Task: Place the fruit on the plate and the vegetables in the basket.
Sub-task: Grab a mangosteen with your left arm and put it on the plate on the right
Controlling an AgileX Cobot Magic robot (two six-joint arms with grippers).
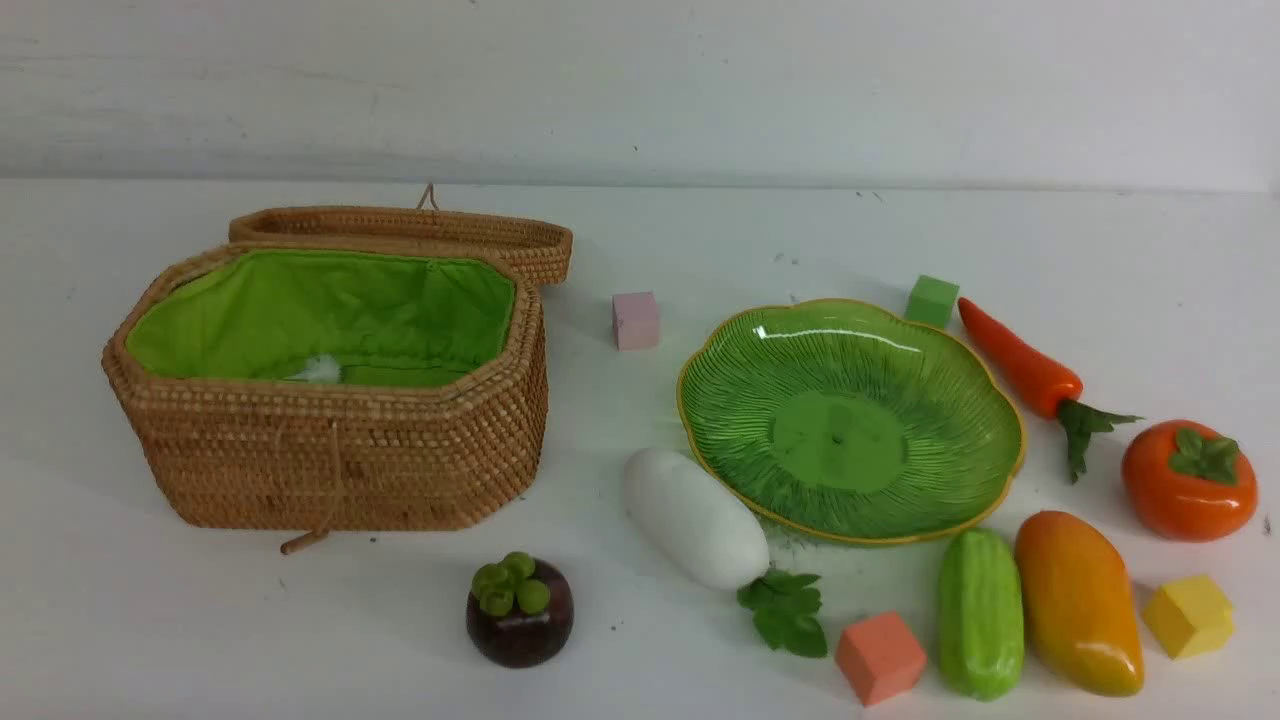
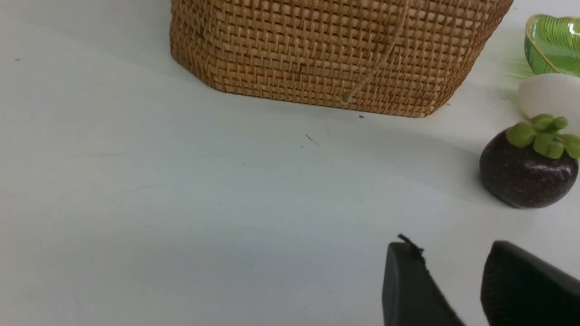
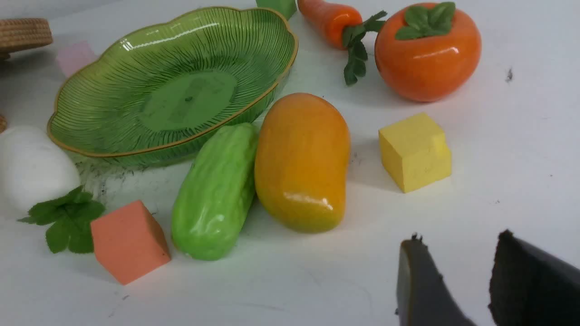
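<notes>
The wicker basket stands open at the left, its green lining bare. To its right lies the green plate, with nothing on it. Around the plate lie the white radish, green cucumber, mango, persimmon and carrot. The mangosteen sits in front of the basket. Neither arm shows in the front view. My left gripper is open over bare table, short of the mangosteen. Open as well, my right gripper hovers near the mango and the yellow cube.
Foam cubes lie among the toys: pink left of the plate, green behind it, orange and yellow at the front. The basket's lid rests flipped back behind the basket. A white wall closes the table's far side.
</notes>
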